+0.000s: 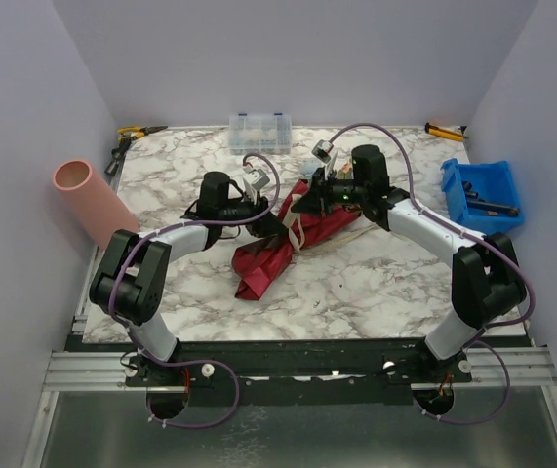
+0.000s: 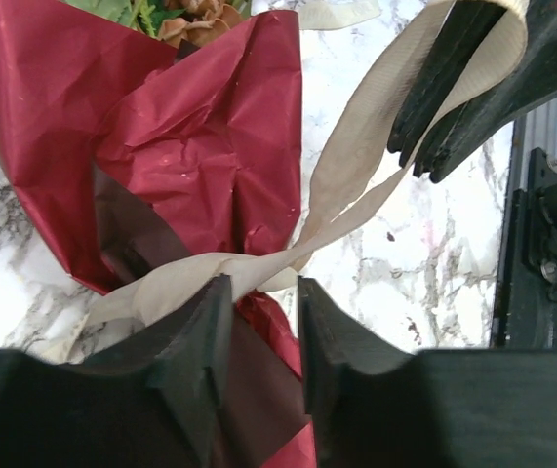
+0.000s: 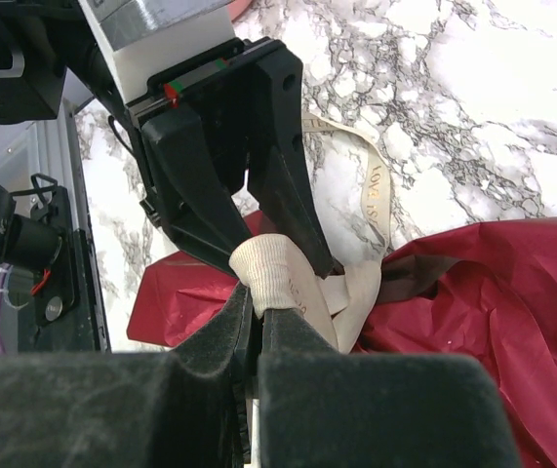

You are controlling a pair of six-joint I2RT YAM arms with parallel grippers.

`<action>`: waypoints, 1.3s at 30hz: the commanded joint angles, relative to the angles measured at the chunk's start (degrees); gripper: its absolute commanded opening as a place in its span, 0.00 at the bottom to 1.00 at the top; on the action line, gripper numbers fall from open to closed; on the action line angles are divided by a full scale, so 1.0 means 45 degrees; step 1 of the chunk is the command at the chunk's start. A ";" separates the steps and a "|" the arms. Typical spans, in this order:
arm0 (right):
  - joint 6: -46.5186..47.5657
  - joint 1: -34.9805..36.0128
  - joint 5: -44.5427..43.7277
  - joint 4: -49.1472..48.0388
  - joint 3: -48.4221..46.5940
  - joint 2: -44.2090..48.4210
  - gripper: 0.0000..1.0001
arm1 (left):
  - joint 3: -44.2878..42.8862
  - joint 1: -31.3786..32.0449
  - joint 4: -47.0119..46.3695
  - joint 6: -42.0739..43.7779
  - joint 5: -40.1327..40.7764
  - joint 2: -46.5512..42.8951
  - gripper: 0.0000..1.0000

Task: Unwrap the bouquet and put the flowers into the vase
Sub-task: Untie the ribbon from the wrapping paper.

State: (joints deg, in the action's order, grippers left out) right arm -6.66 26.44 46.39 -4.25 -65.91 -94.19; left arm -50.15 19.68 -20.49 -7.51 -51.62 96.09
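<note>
— Item one: bouquet. Location?
— Middle of the marble table, lying flat between the two arms. Dark red paper on, crumpled, gathered shut at the neck. Beige ribbon round that neck, one tail drawn up and off to the right.

— Item two: right gripper. Condition?
— Clamped on that ribbon tail; a fold of it bulges above the fingertips.

— Item three: left gripper?
— Jaws part-way apart, astride the raised ribbon, red paper below them. Whether they pinch it, I cannot tell.

— Item four: vase?
— Pink tube at the left edge of the table, well apart from the bouquet, nothing showing in its mouth.

— Progress entry?
— My reading: early. Untying in hand, not finished. Left to do: free the ribbon, open the paper, lift out the flowers, carry them to the vase.

— Not verified?
— Knot: hidden behind the left fingers, so loosened or tight is unknown.
— Flowers: only a brownish bloom and some green at the top edge of the left wrist view. The rest is cut off or under paper, so no count is possible.
— Vase: upright or leaning is hard to say from above, and its base is out of sight.
— Print on the ribbon: readable only in part.
</note>
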 commanded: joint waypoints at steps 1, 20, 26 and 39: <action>-0.0107 -0.0162 0.0395 -0.0275 0.0114 0.0312 0.01 | -0.0379 0.0231 -0.0354 0.0264 -0.0210 0.0050 0.28; -0.0062 -0.0524 0.0276 -0.0045 -0.0029 0.0333 0.01 | -0.0654 0.0173 -0.0062 -0.0097 -0.0143 -0.0693 0.52; -0.0078 -0.0561 0.0396 -0.0088 -0.0002 0.0298 0.01 | -0.0301 0.0102 0.0168 0.2644 -0.0788 -0.0050 0.64; -0.0064 -0.0591 0.0384 -0.0050 -0.0061 0.0229 0.01 | -0.0656 0.0582 0.0627 0.3153 0.0293 0.0520 0.33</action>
State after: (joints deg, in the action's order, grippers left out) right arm -7.01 24.12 46.89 -4.21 -65.91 -94.19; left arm -52.10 21.80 -18.48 4.95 -52.40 97.45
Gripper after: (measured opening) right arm 0.023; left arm 0.436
